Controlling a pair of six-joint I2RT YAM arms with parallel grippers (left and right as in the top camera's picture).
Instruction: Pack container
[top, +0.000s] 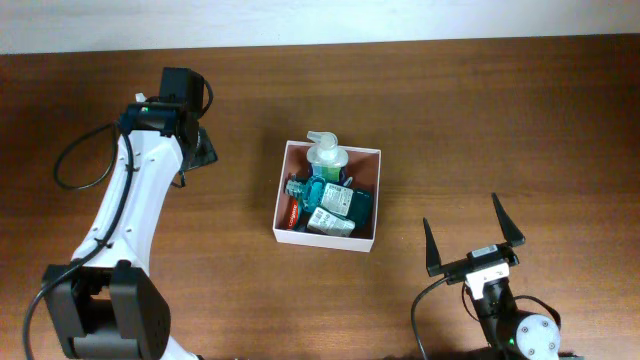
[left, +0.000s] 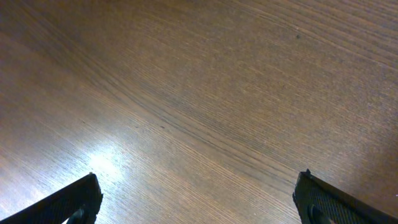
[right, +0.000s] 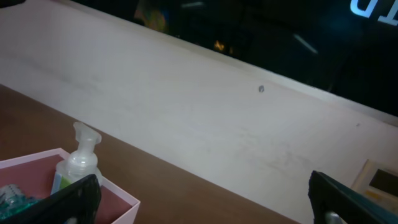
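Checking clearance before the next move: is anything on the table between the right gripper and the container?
Nothing visible. In the overhead view, only bare table lies between the open right gripper and the container.

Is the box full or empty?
Nearly full: a pump bottle, a teal bottle and small packets fill most of the box.
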